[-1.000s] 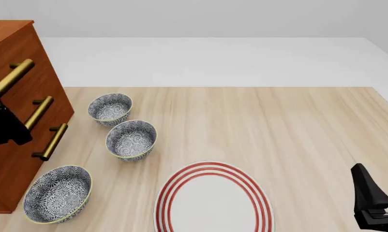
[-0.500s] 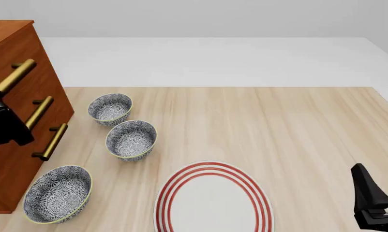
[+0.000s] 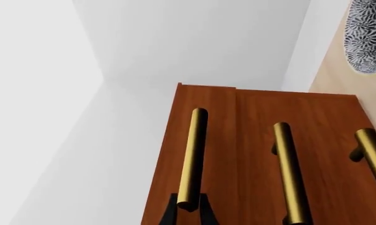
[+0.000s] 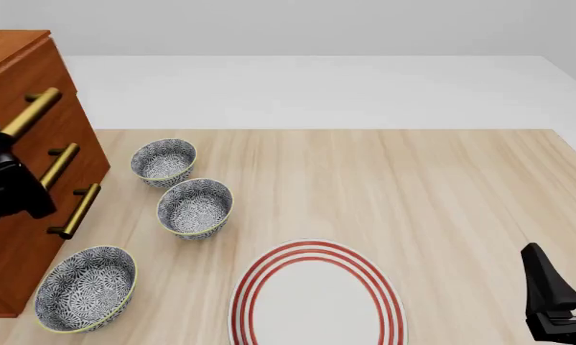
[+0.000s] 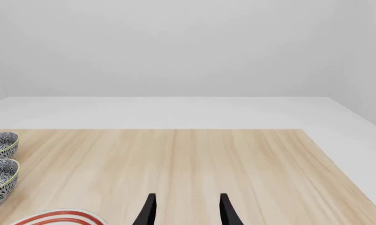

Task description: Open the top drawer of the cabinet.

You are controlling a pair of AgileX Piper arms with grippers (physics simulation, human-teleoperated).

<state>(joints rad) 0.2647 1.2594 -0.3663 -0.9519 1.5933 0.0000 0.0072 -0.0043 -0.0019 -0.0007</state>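
- One cabinet (image 4: 20, 93), tall and reddish-brown, stood at the table's left edge (image 4: 442, 187), its three brass-handled fronts facing across the boards.
- Its top drawer (image 3: 204, 140) sat highest of the three, and in the front view appeared to stand a little proud of the cabinet face, so the pull seemed begun but far from finished.
- Nearest the front edge lay a red-ringed plate (image 4: 317, 298), with three patterned bowls (image 4: 194, 207) lined along the left side just beside the cabinet.
- At the drawer, the left gripper (image 3: 188, 213) had its two dark fingers set closely either side of the near end of the top handle (image 3: 193, 157), apparently clamped on the bar.
- By the front right corner the right gripper (image 5: 186, 211) hung idle, fingers parted with nothing between them.
- Risk, as I judged it: the grip sat at the very tip of the bar, so a pull not straight along the drawer's travel could slide the fingers off the end, or twist the drawer and bind it; the arm backing out could also brush the nearest bowl.
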